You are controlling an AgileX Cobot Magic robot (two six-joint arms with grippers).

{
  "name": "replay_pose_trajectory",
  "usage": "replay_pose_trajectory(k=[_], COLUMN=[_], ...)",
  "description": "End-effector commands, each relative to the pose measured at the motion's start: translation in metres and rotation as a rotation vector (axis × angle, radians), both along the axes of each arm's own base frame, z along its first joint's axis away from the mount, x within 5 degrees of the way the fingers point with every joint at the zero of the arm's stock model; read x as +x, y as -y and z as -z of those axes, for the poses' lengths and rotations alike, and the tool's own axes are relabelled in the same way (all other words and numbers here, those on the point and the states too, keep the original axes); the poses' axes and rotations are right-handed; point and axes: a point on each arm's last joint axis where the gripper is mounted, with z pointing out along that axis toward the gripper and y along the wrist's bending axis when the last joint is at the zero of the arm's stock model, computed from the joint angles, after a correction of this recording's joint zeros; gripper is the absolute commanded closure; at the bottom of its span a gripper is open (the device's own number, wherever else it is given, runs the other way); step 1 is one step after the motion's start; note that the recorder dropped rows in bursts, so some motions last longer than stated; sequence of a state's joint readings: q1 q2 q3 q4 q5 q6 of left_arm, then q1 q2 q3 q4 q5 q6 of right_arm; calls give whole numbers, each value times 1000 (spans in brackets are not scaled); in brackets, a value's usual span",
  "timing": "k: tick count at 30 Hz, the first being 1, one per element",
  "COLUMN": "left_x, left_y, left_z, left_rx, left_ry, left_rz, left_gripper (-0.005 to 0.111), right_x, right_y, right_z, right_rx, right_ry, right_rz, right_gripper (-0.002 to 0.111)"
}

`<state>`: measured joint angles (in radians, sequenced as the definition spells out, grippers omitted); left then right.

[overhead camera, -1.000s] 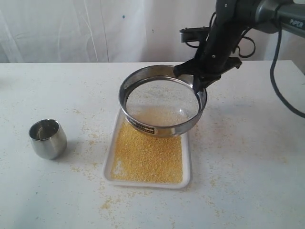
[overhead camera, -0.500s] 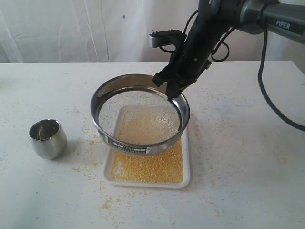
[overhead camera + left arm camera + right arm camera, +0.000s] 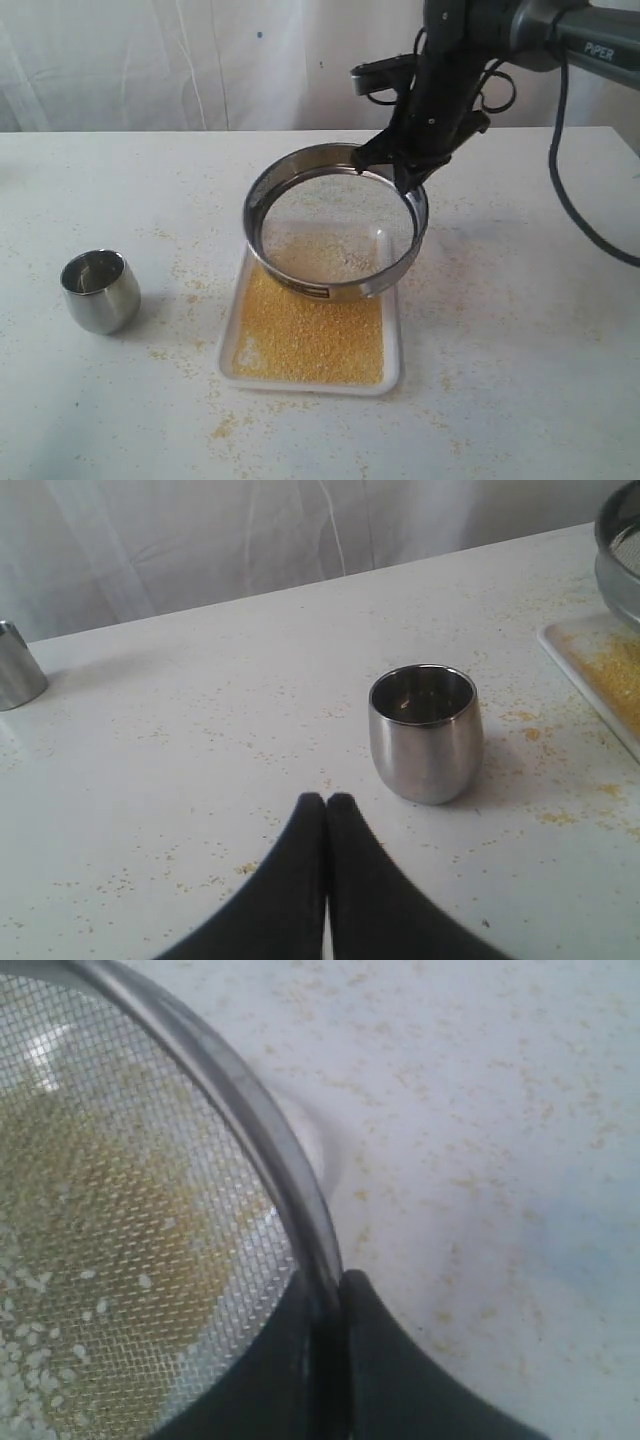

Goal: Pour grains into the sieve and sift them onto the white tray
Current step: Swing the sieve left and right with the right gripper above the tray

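Sieve (image 3: 335,220) swung back right over white tray (image 3: 392,345) | right pincer (image 3: 403,176) clamped on its rim | left pincer (image 3: 326,800) pressed together

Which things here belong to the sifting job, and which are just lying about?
In the job: white tray; grains spread in it; sieve, held above it by the right gripper.

Lying about: steel cup, standing apart on the table; second small steel thing, seen only from the left wrist; spilled grains; left gripper, shut, holding nothing.
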<state>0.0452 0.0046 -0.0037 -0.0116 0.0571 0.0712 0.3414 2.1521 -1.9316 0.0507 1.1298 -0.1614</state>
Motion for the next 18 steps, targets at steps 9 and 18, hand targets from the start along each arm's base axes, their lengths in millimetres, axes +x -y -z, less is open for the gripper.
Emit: replay_pose_trajectory(k=[9, 18], left_x=[0, 0], left_y=[0, 0], left_z=[1, 1], left_rx=[-10, -10], left_ry=[5, 5], left_rz=[-1, -1], left_gripper=[107, 107], right_x=[-12, -1], right_y=[-16, 7], right_z=[-11, -9], right_rx=[237, 76], right_ry=[-102, -23], right_rz=[-98, 133], right_gripper=[108, 108])
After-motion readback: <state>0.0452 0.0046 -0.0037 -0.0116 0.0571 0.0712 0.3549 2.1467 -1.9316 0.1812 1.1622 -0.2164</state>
